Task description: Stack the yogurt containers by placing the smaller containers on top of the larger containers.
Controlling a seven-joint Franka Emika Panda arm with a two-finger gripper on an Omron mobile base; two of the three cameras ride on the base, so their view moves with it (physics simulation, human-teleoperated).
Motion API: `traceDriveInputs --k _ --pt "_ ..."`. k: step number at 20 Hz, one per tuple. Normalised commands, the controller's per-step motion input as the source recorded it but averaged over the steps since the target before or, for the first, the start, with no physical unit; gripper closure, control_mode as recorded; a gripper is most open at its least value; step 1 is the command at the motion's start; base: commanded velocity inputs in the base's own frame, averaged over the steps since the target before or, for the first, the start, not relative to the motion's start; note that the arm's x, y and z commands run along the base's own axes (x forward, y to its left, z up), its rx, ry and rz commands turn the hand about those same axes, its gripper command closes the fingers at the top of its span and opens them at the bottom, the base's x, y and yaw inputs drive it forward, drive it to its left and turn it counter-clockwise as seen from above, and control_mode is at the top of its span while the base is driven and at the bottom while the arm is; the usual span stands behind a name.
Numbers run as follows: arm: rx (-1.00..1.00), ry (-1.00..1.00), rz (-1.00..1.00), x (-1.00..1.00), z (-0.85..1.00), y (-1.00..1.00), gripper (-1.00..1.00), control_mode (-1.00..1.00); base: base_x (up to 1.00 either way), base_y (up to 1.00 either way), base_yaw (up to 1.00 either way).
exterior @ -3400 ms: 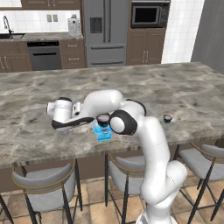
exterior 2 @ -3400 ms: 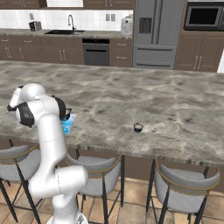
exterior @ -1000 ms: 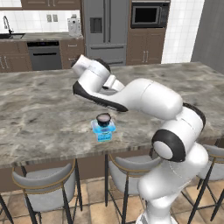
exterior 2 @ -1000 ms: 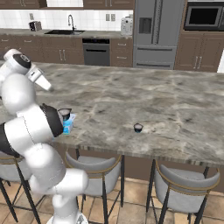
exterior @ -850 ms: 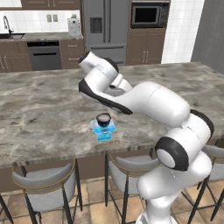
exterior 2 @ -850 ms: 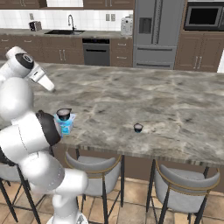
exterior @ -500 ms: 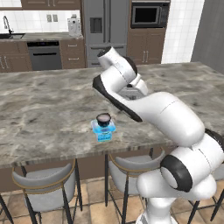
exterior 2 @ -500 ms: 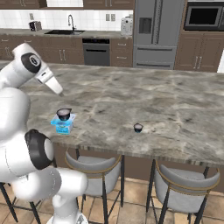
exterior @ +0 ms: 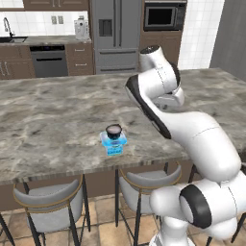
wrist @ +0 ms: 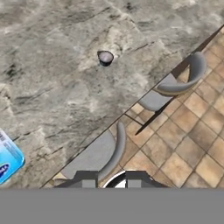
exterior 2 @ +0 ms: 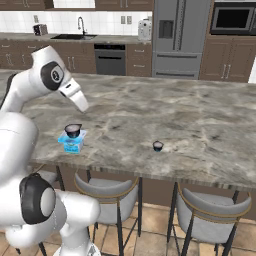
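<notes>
The larger container, a light-blue squarish tub (exterior: 114, 145) (exterior 2: 72, 142), stands near the counter's front edge. A small dark cup (exterior: 114, 130) (exterior 2: 73, 130) sits upright on top of it. The much tinier dark cup (exterior 2: 158, 146) (wrist: 105, 57) stands alone on the marble farther right. In the hand view my gripper (wrist: 109, 178) hangs high over the counter's front edge, its tips slightly apart with nothing between them. The tiny cup lies well ahead of it, and a corner of the tub (wrist: 6, 159) shows at the left edge.
The marble island counter (exterior 2: 200, 120) runs across both base views. Grey bar stools (exterior: 48, 198) (exterior 2: 212, 210) (wrist: 181, 78) stand under its front edge on a tiled floor. My white arm (exterior: 163, 96) rises over the counter's middle.
The arm has swung up and to the right, away from the tub. The small dark cup stays on the tub. The tiny cup has not moved.
</notes>
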Motion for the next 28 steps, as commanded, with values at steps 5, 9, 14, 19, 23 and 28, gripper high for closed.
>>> traceDriveInputs --k 5,9,14,19,23,28 --pt "0.15 0.00 0.08 -0.13 0.05 -0.47 -1.00 -1.00 0.00 0.00 0.00" --pt "0.15 0.00 0.09 0.00 -0.02 -0.51 -1.00 -1.00 0.00 0.00 0.00" --pt "0.11 0.00 0.09 0.00 -0.17 -0.46 -1.00 -1.00 0.00 0.00 0.00" --pt "0.02 0.05 0.05 0.00 -0.26 -0.46 -1.00 -1.00 0.00 0.00 0.00" --pt "-0.02 0.12 0.03 0.01 -0.23 -0.40 -1.00 -1.00 0.00 0.00 0.00" --pt "-0.06 0.13 0.01 0.01 -0.08 -0.31 -1.00 -1.00 0.00 0.00 0.00"
